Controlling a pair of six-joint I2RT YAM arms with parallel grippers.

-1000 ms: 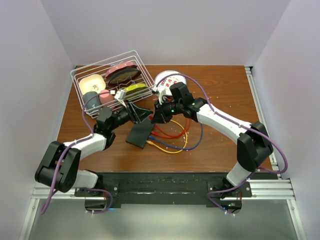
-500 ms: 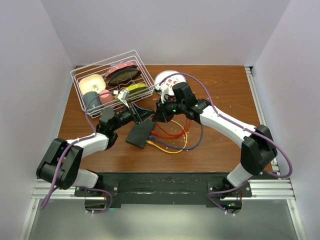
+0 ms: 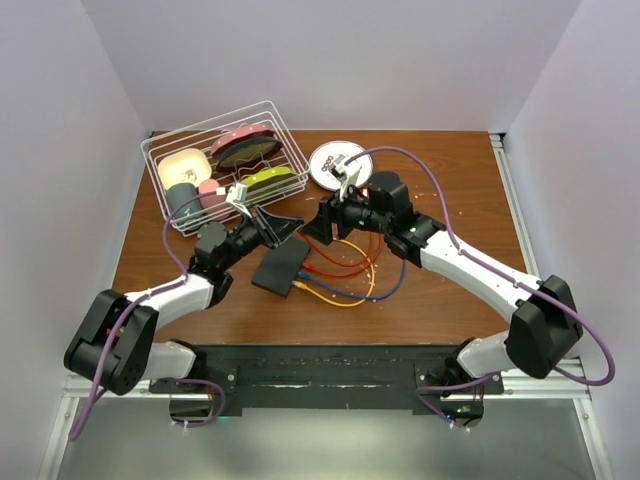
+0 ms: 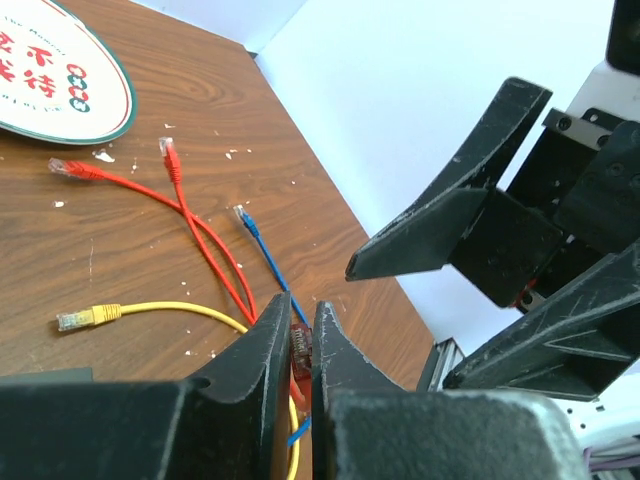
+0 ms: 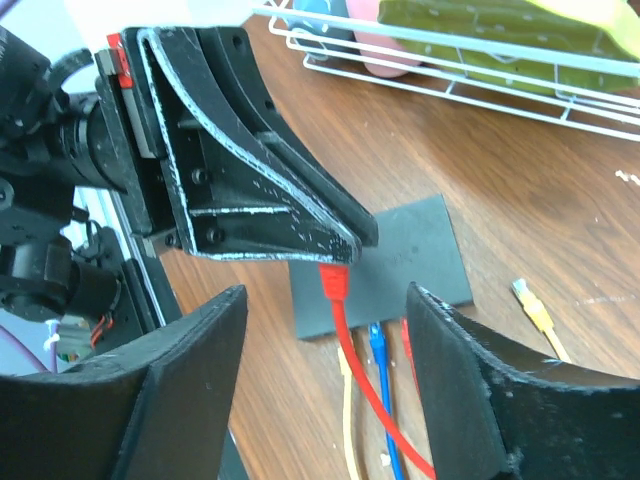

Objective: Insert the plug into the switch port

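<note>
My left gripper (image 4: 300,315) is shut on a red plug (image 4: 300,347), whose red cable hangs down from the jaws. From the right wrist, that plug (image 5: 336,281) pokes out below the left gripper (image 5: 347,243), above the flat black switch (image 5: 392,262). My right gripper (image 5: 328,372) stands open just in front of it, one finger to each side, touching nothing. From above, the left gripper (image 3: 298,223) and right gripper (image 3: 320,226) nearly meet tip to tip, just beyond the switch (image 3: 280,265). Yellow, blue and red cables (image 5: 378,345) reach the switch's near edge.
Red, yellow and blue cables (image 3: 345,278) loop on the wooden table to the right of the switch, with loose plug ends (image 4: 76,319) lying free. A patterned white plate (image 3: 335,162) sits behind. A wire basket (image 3: 165,150) with dishes stands at the back left.
My left gripper shut on the red plug. My right gripper then opened, let go of it and rose a little.
</note>
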